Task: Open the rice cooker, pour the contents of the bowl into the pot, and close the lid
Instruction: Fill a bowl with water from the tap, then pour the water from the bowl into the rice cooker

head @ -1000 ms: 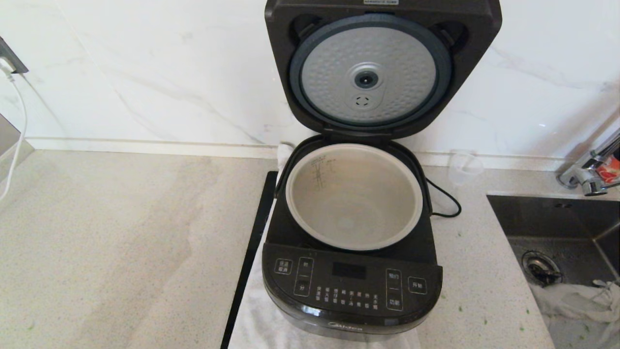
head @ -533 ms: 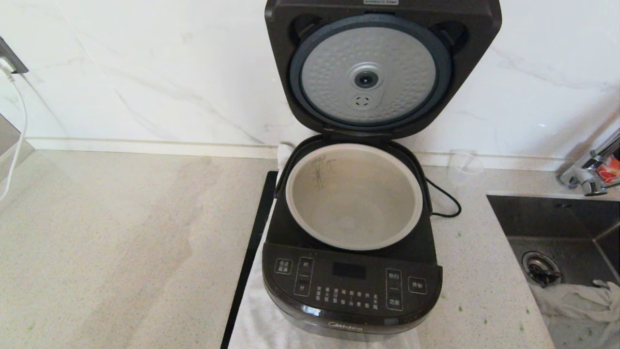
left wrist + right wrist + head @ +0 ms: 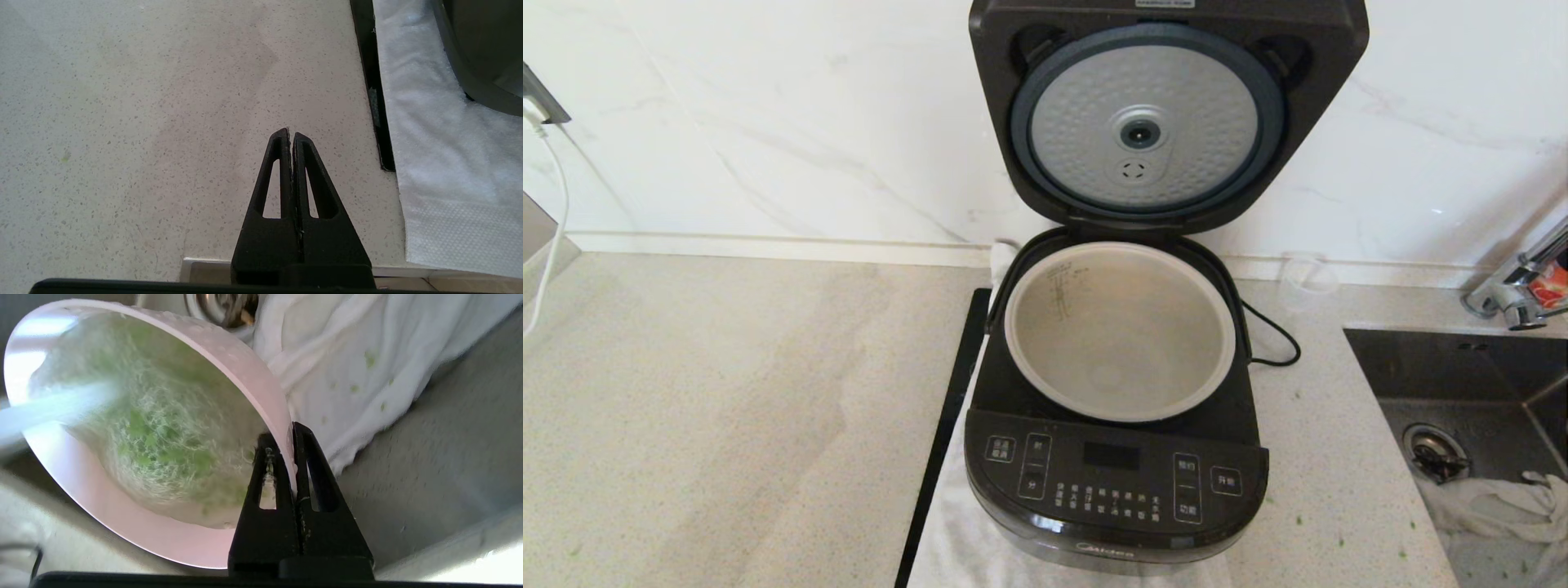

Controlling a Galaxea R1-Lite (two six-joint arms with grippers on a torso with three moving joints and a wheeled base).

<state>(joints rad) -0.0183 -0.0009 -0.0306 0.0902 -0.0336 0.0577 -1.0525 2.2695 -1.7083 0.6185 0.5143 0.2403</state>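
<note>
The rice cooker stands open at the middle of the counter, its lid raised against the wall with the dimpled silver plate facing me. The cream pot inside looks empty. In the right wrist view my right gripper is shut on the rim of the pale pink bowl, held tilted over the sink. Green bits in water swirl inside it, and a pale streak crosses its far rim. My left gripper is shut and holds nothing, low over the counter left of the cooker. Neither arm shows in the head view.
A steel sink with a drain and a crumpled white cloth lies right of the cooker, a faucet behind it. A clear cup and a black cable sit right of the cooker. A white towel and black strip lie under it.
The white cloth in the sink has shifted slightly. The cooker, pot and raised lid stand as before.
</note>
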